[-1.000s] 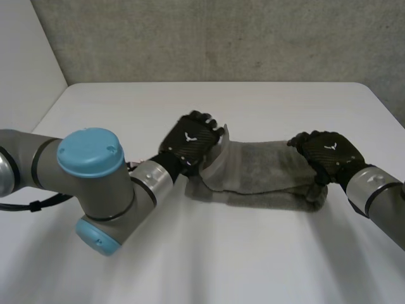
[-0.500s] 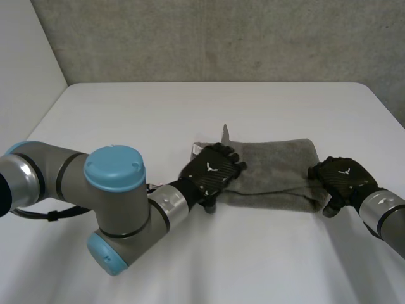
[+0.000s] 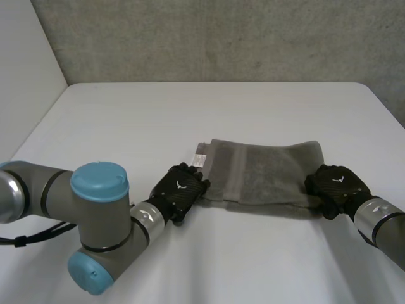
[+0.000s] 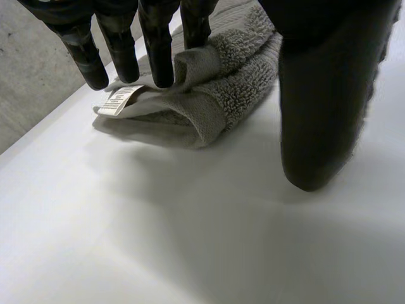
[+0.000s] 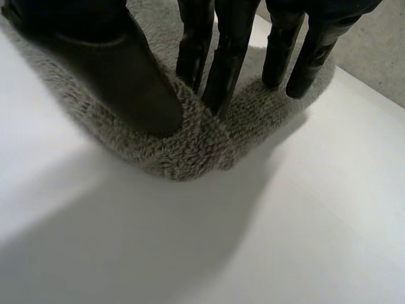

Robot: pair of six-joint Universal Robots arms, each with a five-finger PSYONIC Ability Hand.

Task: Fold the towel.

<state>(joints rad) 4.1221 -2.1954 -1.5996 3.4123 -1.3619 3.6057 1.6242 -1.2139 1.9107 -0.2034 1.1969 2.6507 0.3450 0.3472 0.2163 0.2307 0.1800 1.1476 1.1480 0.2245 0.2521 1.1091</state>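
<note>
Where the white table (image 3: 190, 107) runs toward its near side, the grey towel (image 3: 266, 171) lies folded into a long flat band, set crosswise in front of the robot. A white label (image 3: 200, 158) sticks out at the band's far left corner. The left hand (image 3: 179, 192) is at the near left corner, back of the hand up, its arm bent low over the table. The right hand (image 3: 334, 185) is on the near right corner, knuckles up, wrist coming in from the near right.

The left wrist view adds the layers. The towel is doubled over at this corner, and the label pokes out from under the top ply, just at the fingertips. The fingers (image 4: 158, 44) are straight and a little spread, tips just by the towel's left edge. The thumb (image 4: 323, 101) stands apart over bare table, off the cloth, so nothing is pinched.

The right wrist view brings out what the overhead look hides. A ridge of pile is pushed up between the thumb (image 5: 126, 69) and fingers (image 5: 231, 57). Both are planted on the rounded corner, squeezing the cloth between them.
</note>
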